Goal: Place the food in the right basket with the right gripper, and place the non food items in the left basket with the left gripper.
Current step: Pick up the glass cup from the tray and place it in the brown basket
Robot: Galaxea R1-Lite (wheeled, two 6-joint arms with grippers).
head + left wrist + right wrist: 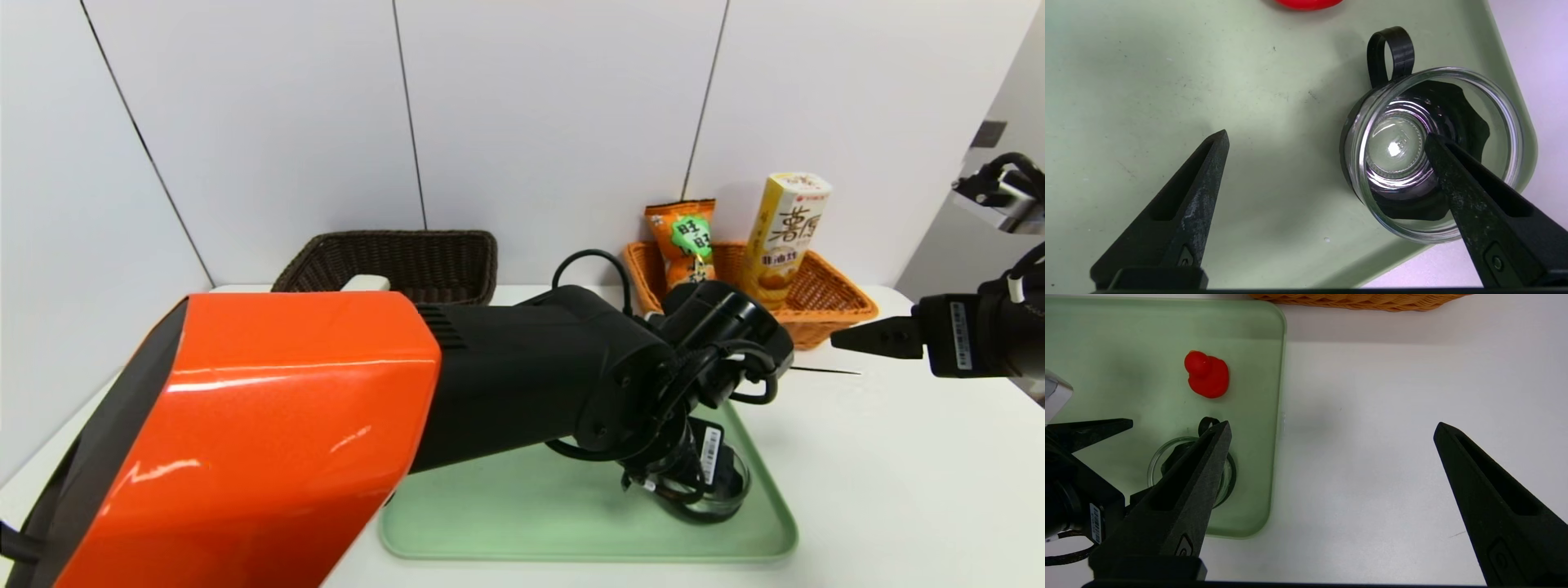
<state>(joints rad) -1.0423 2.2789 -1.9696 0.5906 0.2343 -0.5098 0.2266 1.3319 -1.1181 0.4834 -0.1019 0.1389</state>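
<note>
The left gripper [1327, 143] hangs spread wide and empty over the green tray [1167, 81], with the glass bottle [1433, 155] standing at the tray's near right corner. One finger [1457, 179] crosses the bottle's round end while the other stands well off over bare tray, so the bottle sits off-centre toward that finger. Its long axis runs almost straight along the gripper's line of sight. The right gripper [1331, 433] idles open above the table [1372, 437].
</note>
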